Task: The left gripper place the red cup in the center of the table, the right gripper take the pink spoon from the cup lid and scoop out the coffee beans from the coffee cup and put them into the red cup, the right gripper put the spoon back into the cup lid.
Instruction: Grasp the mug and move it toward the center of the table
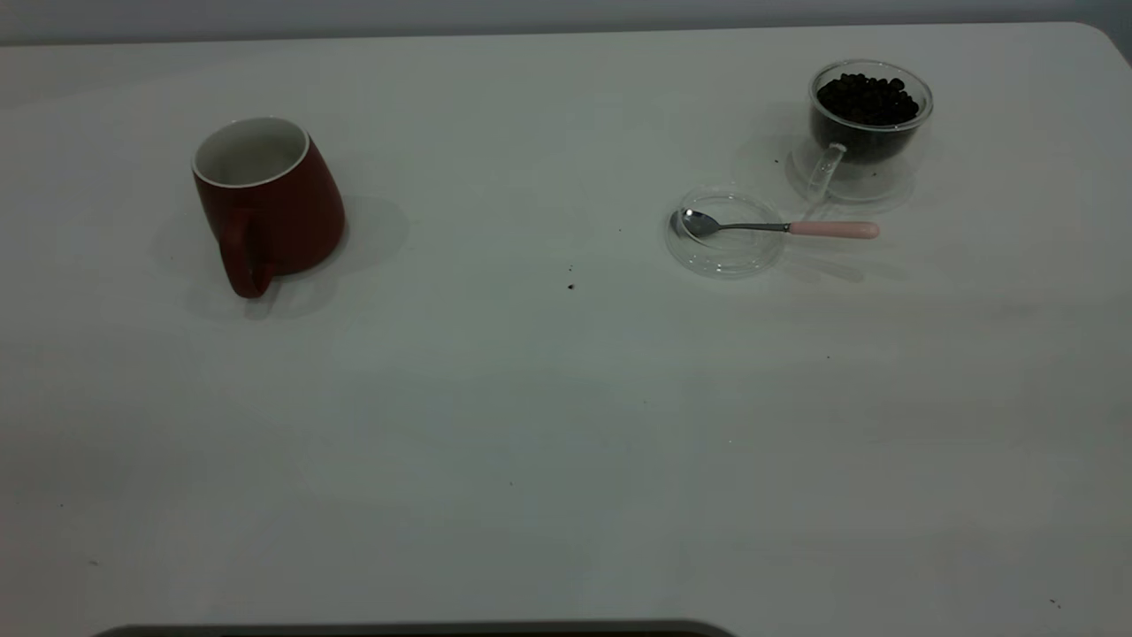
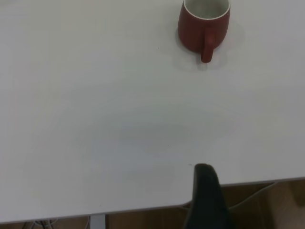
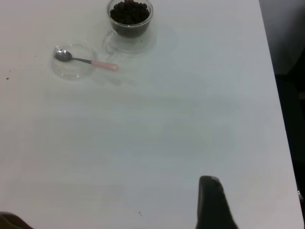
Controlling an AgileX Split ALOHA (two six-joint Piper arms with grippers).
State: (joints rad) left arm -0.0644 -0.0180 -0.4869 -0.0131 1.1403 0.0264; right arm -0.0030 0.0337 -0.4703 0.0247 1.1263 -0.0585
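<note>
The red cup (image 1: 268, 202) stands upright at the table's left, handle toward the near edge; the left wrist view shows the red cup (image 2: 204, 25) far off. At the right rear, the clear coffee cup (image 1: 868, 124) holds a heap of coffee beans (image 1: 867, 99). Just in front of it lies the cup lid (image 1: 725, 232), with the pink spoon (image 1: 783, 227) across it, bowl in the lid and pink handle sticking out to the right. Only a dark tip of the left gripper (image 2: 206, 191) shows, over the table's edge. The right gripper (image 3: 212, 200) hangs far from the spoon (image 3: 86, 60).
The white table (image 1: 566, 425) carries a few dark specks (image 1: 570, 285) near its middle. A rounded corner lies behind the coffee cup at the back right. In the left wrist view the table's edge (image 2: 143, 210) runs close by the left gripper.
</note>
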